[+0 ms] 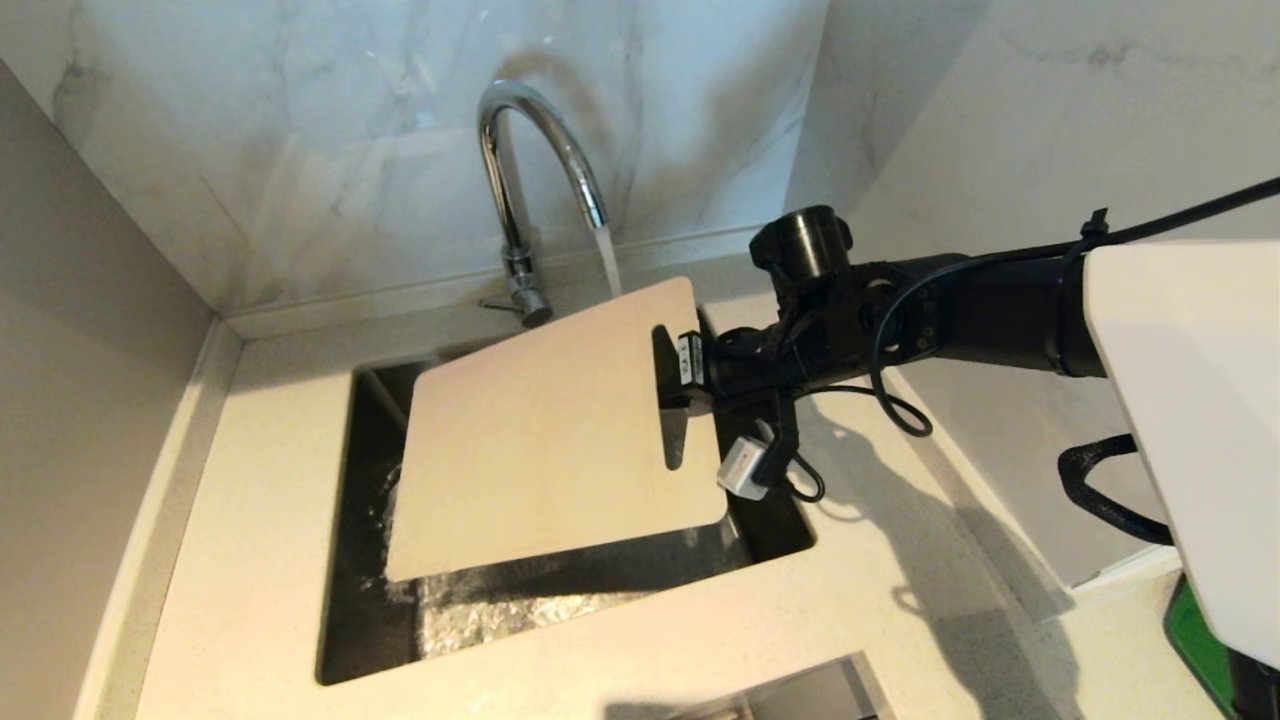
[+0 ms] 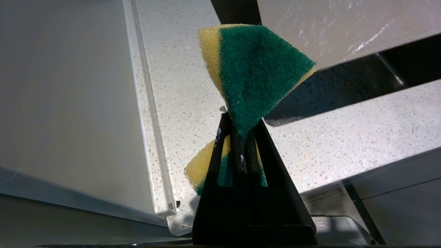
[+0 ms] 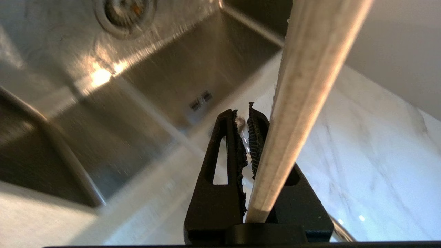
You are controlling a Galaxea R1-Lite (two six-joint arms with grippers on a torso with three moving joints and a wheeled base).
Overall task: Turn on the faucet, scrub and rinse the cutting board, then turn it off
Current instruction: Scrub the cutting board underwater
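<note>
Water (image 1: pixel 608 262) runs from the chrome faucet (image 1: pixel 515 180) into the sink behind the cream cutting board (image 1: pixel 540 430). The board hangs tilted over the sink (image 1: pixel 370 620). My right gripper (image 1: pixel 675 370) is shut on its short end beside the handle slot. In the right wrist view the board's edge (image 3: pixel 303 103) runs up between the fingers of the right gripper (image 3: pixel 246 113). My left gripper (image 2: pixel 239 131) shows only in its wrist view, shut on a green-and-yellow sponge (image 2: pixel 258 69) above the countertop, near the sink's corner.
The faucet's thin lever (image 1: pixel 497 303) sticks out at its base. Marble walls close in behind and to the right. Speckled countertop (image 1: pixel 240 480) surrounds the sink, whose drain (image 3: pixel 124 13) shows below the board. A green flat object (image 1: pixel 1195 640) lies at the right edge.
</note>
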